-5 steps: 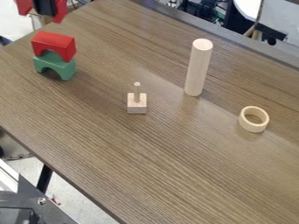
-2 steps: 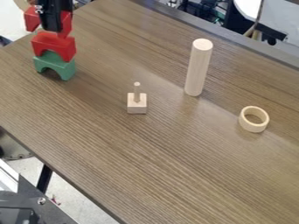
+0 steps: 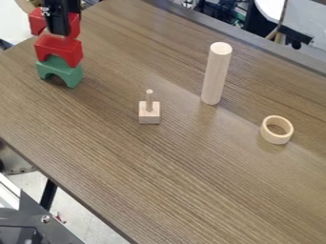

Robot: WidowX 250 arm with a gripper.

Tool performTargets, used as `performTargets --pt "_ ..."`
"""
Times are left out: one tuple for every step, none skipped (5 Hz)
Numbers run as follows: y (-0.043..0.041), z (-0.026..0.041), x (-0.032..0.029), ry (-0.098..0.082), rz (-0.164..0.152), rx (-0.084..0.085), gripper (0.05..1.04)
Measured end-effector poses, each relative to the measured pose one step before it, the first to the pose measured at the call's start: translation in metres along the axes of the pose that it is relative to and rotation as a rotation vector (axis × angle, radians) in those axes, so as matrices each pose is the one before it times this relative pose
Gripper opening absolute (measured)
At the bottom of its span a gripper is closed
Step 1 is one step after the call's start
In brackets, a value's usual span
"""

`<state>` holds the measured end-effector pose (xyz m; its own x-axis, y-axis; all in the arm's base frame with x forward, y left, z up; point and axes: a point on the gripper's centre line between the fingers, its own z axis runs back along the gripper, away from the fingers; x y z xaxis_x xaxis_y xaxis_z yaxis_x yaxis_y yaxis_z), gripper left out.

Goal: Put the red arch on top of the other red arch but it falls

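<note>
At the upper left, the black gripper is shut on a red arch, whose two sides show to the left and right of it. The held arch is right above a second red arch; whether the two touch I cannot tell. That second red arch rests on a green arch, which stands upright on the table. The gripper hides the middle of the held arch.
A small wooden block with a peg stands near the middle of the table. Farther right are a tall wooden cylinder and a wooden ring. The table's left edge runs close by the stack.
The gripper and its red arch have come down and a little to the right, from the top edge to just over the stack. The stacked arches have kept their places.
</note>
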<state>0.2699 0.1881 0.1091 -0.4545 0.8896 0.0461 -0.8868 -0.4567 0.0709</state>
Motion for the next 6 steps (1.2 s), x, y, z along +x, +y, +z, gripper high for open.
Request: performTargets --pt "-0.00043 -0.00045 -0.00124 0.0013 0.0003 -0.0003 0.597" --pt "0.00148 -0.00036 -0.00087 0.0053 0.0072 0.0088 0.653" --pt "-0.00130 0.00496 -0.00053 0.0086 0.0045 -0.0037 0.950" --pt "0.00022 0.00000 -0.00026 0.0016 0.0049 0.0014 1.003" --pt "0.00047 0.00000 -0.00028 0.0017 0.0003 0.0029 0.999" --pt "-0.00246 0.01337 -0.00078 0.0002 0.0130 -0.0309 0.999"
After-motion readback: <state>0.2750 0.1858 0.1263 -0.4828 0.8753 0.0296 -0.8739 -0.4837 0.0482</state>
